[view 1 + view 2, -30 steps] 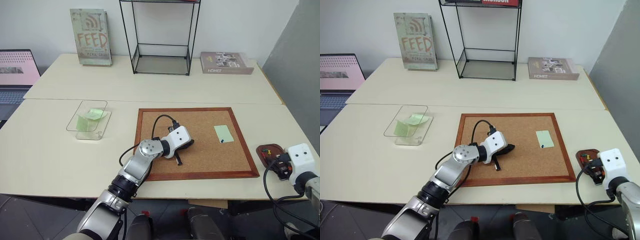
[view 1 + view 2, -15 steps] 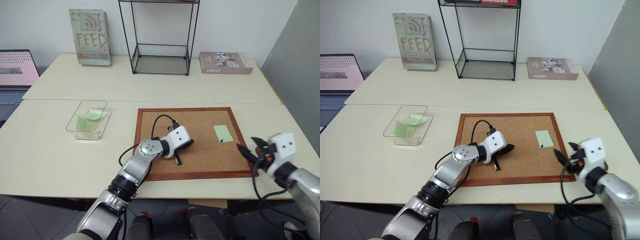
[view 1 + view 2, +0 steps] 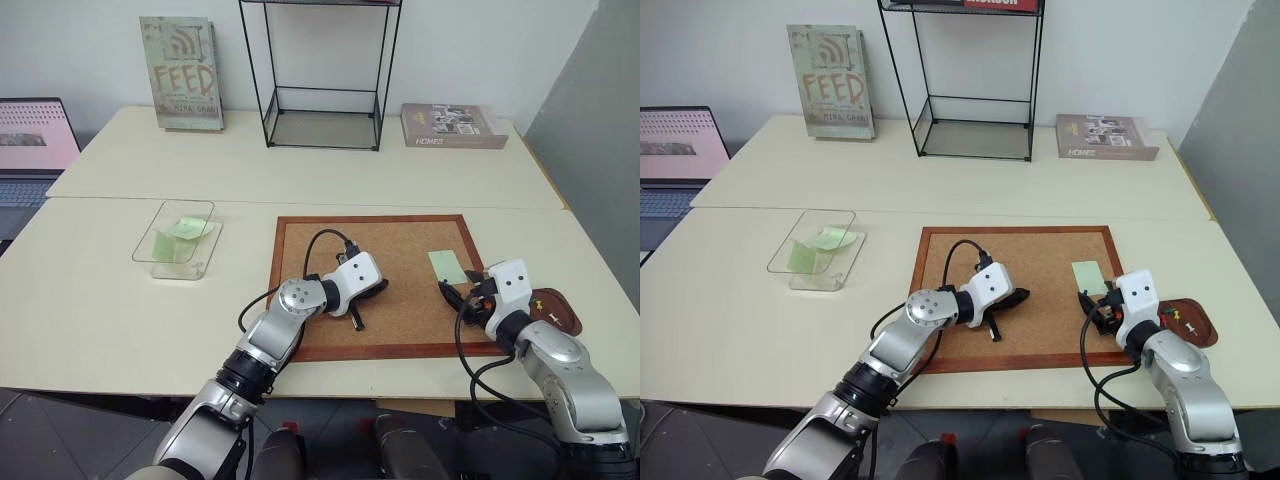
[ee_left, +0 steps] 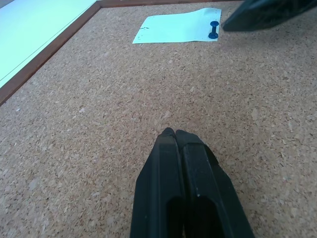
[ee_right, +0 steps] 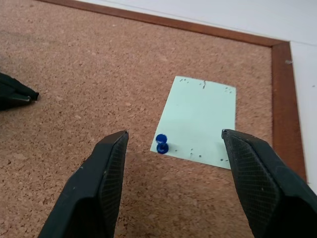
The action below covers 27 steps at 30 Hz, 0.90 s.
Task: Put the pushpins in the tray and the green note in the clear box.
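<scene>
The pale green note lies flat on the corkboard near its right edge, held by one blue pushpin at its near corner. My right gripper hovers just in front of the note, open, its fingers spread to either side of the pin and nothing between them. The dark red tray sits on the table right of the board with small pins in it. My left gripper is shut and empty, resting on the cork mid-board. The clear box stands far left.
Curled yellow-green slips lie in the clear box. A black wire shelf, a standing book and a flat book line the back of the table. A laptop is at the far left.
My right arm swung left from over the tray to the corkboard and now faces the note and pin, leaving the tray uncovered. The left arm stayed still.
</scene>
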Each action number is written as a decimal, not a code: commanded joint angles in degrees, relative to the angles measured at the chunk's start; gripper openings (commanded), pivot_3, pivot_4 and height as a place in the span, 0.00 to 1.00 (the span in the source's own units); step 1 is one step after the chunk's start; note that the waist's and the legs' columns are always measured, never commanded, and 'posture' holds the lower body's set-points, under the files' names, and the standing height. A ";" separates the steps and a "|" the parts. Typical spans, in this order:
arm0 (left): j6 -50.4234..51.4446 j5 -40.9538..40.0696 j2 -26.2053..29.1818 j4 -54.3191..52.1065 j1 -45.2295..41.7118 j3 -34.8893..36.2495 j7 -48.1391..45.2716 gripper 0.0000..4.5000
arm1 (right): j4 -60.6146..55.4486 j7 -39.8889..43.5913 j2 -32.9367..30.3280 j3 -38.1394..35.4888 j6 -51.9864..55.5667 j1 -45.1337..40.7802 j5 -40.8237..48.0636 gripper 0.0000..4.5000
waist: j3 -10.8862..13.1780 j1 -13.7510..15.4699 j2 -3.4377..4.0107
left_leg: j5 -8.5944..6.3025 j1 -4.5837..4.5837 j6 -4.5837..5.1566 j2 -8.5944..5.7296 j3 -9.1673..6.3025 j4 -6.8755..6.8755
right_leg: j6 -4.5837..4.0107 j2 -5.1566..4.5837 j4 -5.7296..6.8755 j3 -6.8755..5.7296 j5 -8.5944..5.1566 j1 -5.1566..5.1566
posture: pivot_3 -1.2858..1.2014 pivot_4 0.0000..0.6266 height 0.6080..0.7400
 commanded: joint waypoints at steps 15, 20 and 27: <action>2.08 1.65 0.79 1.91 1.04 -0.14 1.07 0.00 | 1.61 -0.59 0.57 0.81 -3.57 -1.07 -2.26 0.18 | 0.00 0.00 0.01 | 0.00 0.01 0.00 0.00 0.00 0.01 | 0.02 0.01 0.02 0.00 0.01 0.01 | 0.52 0.24 1.00; 2.18 1.65 0.87 1.81 1.04 -0.12 1.03 0.00 | 1.62 -0.60 0.50 1.17 -3.52 -1.21 -2.60 0.01 | 0.00 0.00 0.01 | 0.00 0.01 0.00 0.00 0.00 0.02 | 0.02 0.01 0.02 0.00 0.02 0.02 | 0.52 0.24 1.00; 2.30 1.68 0.89 1.67 1.08 -0.20 1.01 0.00 | -0.53 -0.34 0.88 0.56 -4.56 -1.23 -1.79 0.01 | 0.00 0.00 0.01 | 0.00 0.01 0.00 0.00 -0.01 0.02 | 0.03 0.01 0.04 0.00 0.02 0.03 | 0.52 0.24 1.00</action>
